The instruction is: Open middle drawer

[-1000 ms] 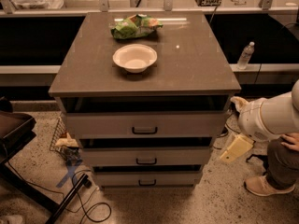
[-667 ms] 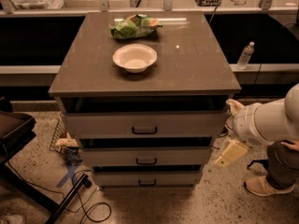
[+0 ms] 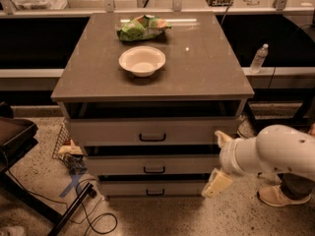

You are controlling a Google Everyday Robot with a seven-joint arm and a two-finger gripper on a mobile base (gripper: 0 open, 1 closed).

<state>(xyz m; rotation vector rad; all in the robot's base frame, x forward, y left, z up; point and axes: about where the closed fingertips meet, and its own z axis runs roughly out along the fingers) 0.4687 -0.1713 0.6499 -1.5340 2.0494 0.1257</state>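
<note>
The middle drawer (image 3: pixel 118 165) is the light-grey front between the taller top drawer (image 3: pixel 108 131) and the low bottom drawer (image 3: pixel 123 188) of the cabinet. It has a small dark bar handle (image 3: pixel 154 169) at its centre and stands closed, flush with the others. My gripper (image 3: pixel 218 160) comes in from the right on a white arm (image 3: pixel 275 154). It is open, with one pale finger (image 3: pixel 222 138) up by the top drawer's right end and the other (image 3: pixel 215 182) down by the bottom drawer. It is right of the handle and holds nothing.
On the brown cabinet top (image 3: pixel 206 68) are a white bowl (image 3: pixel 142 60) and a green bag (image 3: pixel 142 27). A water bottle (image 3: pixel 259 58) stands on the right ledge. A person's shoe (image 3: pixel 278 195) is behind my arm. A black chair (image 3: pixel 15 136), cables (image 3: pixel 93 215) and clutter (image 3: pixel 69 151) lie at left.
My arm and gripper have moved left, from beside the cabinet's right edge to over the right end of the drawer fronts. The drawers have not moved.
</note>
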